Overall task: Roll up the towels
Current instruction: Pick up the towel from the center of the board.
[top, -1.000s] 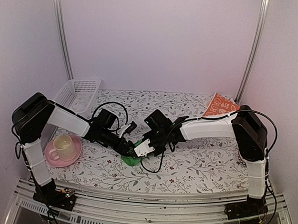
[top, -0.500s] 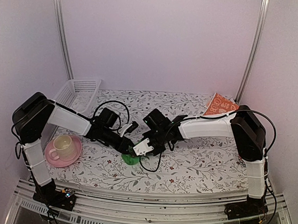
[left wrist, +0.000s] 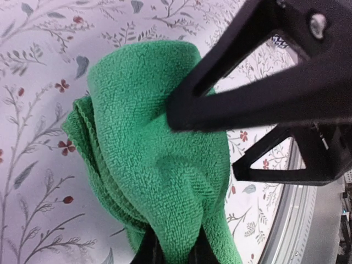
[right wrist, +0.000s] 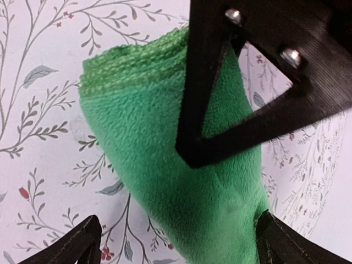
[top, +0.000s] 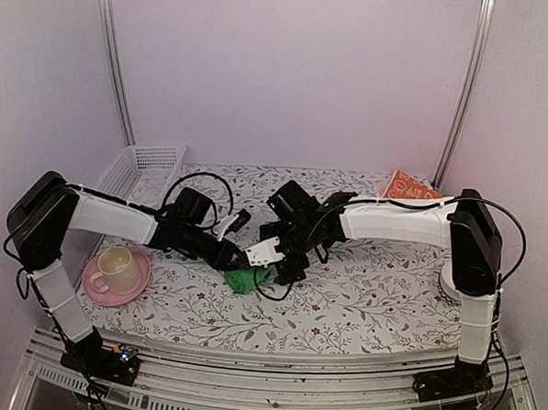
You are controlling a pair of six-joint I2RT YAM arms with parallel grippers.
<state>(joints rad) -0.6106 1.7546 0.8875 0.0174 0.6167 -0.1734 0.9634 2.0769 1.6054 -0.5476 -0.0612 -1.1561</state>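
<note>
green towel (left wrist: 143, 143): bunched, between both pincers
left pincer (left wrist: 173, 250): clenched on green towel
right pincer (right wrist: 177, 225): released, straddling green towel

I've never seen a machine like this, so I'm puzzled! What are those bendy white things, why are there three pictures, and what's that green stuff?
Those are two robot arms, the left arm and the right arm, bolted to a flowery table. One picture looks down from above. The other two come from a camera on each wrist, so everything looks huge. Also there are a white basket, a cup on a pink saucer, and an orange-red towel at the back. The green stuff is a green towel. The left gripper pinches it, while the right gripper stands open around it.
</note>
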